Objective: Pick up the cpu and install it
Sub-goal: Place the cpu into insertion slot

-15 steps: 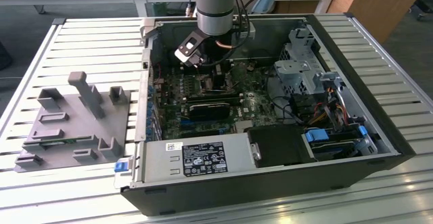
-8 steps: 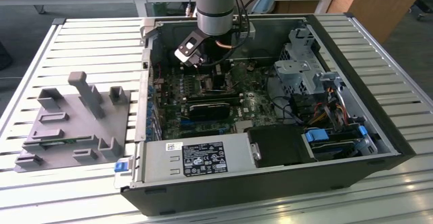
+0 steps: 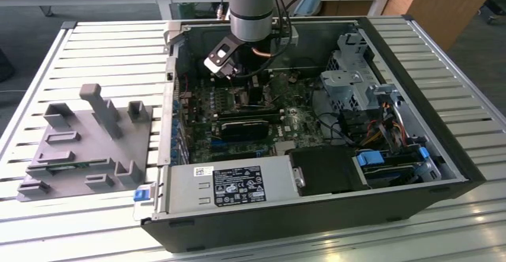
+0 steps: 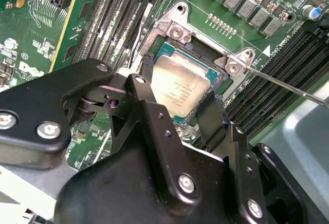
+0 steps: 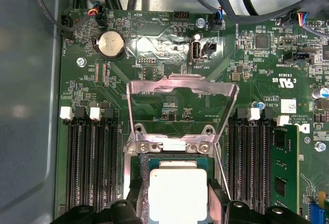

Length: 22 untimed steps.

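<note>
The cpu (image 4: 180, 88) (image 5: 177, 193), a flat square chip with a shiny silver top, lies in or just over the motherboard socket (image 4: 177, 34). My gripper (image 4: 178, 82) (image 5: 178, 198) straddles it, one black finger (image 4: 148, 67) beyond one edge and the other finger (image 4: 209, 112) beyond the opposite edge, so it is open around the chip. The socket's metal load plate (image 5: 182, 88) stands flipped open beyond the chip. In the exterior view the gripper (image 3: 243, 89) reaches down into the open computer case (image 3: 442, 155), over the middle of the board.
Memory slots (image 5: 92, 157) flank the socket on both sides. A thin lever wire (image 4: 288, 85) sticks out beside it. A black card (image 3: 249, 125), a power supply (image 3: 229, 185) and a drive cage (image 3: 356, 78) crowd the case. A grey fixture tray (image 3: 87, 137) sits at the exterior view's left.
</note>
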Available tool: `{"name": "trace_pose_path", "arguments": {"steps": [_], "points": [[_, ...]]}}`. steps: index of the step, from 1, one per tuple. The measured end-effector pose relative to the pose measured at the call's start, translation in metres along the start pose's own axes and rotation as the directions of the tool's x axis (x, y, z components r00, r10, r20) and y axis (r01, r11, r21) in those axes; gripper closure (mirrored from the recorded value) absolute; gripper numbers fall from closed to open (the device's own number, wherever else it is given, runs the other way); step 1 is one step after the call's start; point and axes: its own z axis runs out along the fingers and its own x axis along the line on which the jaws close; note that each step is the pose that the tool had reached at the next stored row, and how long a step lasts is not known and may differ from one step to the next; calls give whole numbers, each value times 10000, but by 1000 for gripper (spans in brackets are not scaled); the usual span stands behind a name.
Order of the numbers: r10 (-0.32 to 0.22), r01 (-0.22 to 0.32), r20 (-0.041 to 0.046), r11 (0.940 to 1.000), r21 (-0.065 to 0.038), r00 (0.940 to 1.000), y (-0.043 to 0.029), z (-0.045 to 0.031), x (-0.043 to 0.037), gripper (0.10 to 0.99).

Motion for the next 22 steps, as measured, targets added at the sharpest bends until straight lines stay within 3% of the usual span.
{"name": "trace_pose_path", "arguments": {"steps": [22], "points": [[219, -219, 0, 9998, 8, 9998, 0, 0, 28, 475]]}}
